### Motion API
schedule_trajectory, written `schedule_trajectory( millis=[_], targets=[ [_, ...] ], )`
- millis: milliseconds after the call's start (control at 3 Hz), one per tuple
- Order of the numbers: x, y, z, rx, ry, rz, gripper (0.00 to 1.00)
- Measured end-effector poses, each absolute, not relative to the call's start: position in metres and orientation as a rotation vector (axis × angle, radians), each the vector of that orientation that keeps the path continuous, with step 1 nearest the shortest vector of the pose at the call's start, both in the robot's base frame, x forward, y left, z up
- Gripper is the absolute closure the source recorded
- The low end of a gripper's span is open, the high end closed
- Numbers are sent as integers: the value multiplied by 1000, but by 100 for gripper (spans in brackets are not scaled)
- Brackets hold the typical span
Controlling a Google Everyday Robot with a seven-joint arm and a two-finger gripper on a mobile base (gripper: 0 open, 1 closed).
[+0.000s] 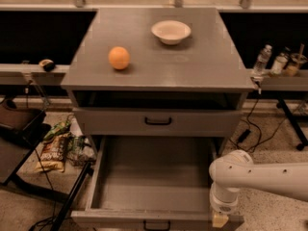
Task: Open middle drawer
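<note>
Biggest thing here is the grey metal cabinet (86, 114), sitting dead centre with its flat top surface (192, 57) facing the camera. Below that top is the taller grey drawer front (115, 121) with a black pull handle (158, 121), sitting flush with the cabinet.

Under that is the open drawer (154, 177). It's the wide shallow grey tray sticking well out toward the near side, so you look straight down onto its floor. Its flat front runs along the near edge of the view, with the small black centre pull (156, 225) only partly showing at the bottom.

The robot's white arm (260, 174) reaches in from the right, low and near, bending down at a rounded joint. At its tip, the pale claw (219, 219) sits right at the near right corner of the open drawer, against the front panel. The claw is pressed together, but can't tell if it's pinching anything.

On the floor to the left is a pile of crinkly snack bags (57, 148). Up top, a round white bowl (171, 32) sits far and right of centre, with a round orange fruit (119, 57) nearer and to the left, well apart. A clear plastic bottle (262, 60) stands on the ledge off to the right.
</note>
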State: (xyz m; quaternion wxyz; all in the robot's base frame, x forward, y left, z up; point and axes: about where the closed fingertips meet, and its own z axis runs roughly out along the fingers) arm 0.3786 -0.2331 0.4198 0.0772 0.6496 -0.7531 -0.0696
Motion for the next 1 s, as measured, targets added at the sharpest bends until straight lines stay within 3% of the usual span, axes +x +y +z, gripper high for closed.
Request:
schedule_trajectory(
  millis=[1000],
  targets=[
    [360, -229, 424, 1890, -2268, -231, 100]
  ],
)
